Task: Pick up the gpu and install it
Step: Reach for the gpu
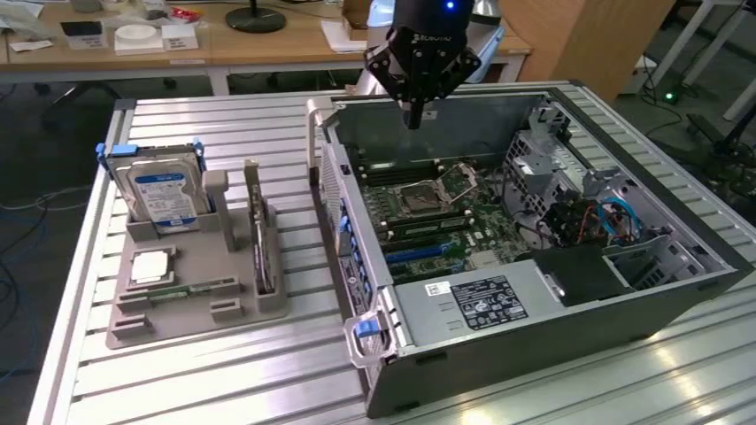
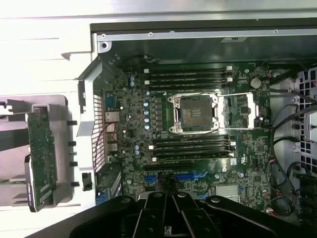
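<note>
The gpu (image 1: 260, 243) stands on edge in a slot of the grey holder (image 1: 195, 310) on the exterior view's left, beside the open computer case (image 1: 532, 345). From the wrist, the gpu (image 2: 41, 151) appears as a thin board outside the case wall. My gripper (image 1: 413, 117) hangs over the far rim of the case, well away from the gpu, with its fingers (image 2: 163, 198) together and nothing between them. Below it lies the motherboard (image 2: 133, 124) with blue expansion slots (image 2: 190, 175).
The holder also carries a silver hard drive (image 1: 163, 197), a square chip (image 1: 154, 266) and a narrow memory stick (image 1: 189, 289). Inside the case are an empty processor socket (image 2: 195, 111), cables (image 1: 608, 221) and a power supply (image 1: 473, 305). A desk (image 1: 177, 44) stands behind the slatted table (image 1: 212, 381).
</note>
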Motion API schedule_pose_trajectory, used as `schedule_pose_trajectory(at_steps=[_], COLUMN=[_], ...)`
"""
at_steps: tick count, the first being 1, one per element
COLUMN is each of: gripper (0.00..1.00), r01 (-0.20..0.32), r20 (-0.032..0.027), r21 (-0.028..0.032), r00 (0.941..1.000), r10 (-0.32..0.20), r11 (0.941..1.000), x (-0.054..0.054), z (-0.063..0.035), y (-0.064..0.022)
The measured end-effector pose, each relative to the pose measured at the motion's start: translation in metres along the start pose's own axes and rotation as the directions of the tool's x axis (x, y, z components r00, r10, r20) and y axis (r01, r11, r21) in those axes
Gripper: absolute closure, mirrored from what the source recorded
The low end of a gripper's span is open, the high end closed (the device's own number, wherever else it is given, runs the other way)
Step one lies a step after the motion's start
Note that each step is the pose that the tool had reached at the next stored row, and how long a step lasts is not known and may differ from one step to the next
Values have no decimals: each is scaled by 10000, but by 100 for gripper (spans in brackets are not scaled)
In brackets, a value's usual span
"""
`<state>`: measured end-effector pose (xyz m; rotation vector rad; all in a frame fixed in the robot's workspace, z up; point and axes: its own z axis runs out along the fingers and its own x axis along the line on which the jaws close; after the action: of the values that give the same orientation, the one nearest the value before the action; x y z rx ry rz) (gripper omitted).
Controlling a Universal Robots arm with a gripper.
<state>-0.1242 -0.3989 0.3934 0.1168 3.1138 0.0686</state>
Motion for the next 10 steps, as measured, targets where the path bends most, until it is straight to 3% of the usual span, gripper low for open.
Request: schedule_pose_trajectory(at_steps=[10], gripper=[89], r01=[1], r20=[1], r21=[-1], r00=[10000], r10=[-1], r11=[10000], x=[176], z=[-4], y=[-13])
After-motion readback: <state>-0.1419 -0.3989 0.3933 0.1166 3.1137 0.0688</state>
